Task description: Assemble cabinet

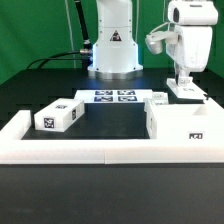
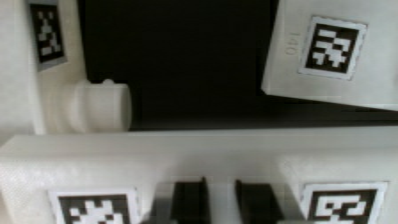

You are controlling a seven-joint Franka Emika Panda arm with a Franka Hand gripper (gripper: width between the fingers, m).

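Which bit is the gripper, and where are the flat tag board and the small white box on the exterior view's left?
gripper (image 1: 181, 88): exterior view, between its fingertips.
marker board (image 1: 113, 97): exterior view, middle of its top.
small cabinet part (image 1: 57, 118): exterior view, middle of the box.

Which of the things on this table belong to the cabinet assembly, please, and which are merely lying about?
Part of the job: small white tagged plastic box; large white tagged plastic box.
Merely there: thin flat white marker board; low white border wall; black table.
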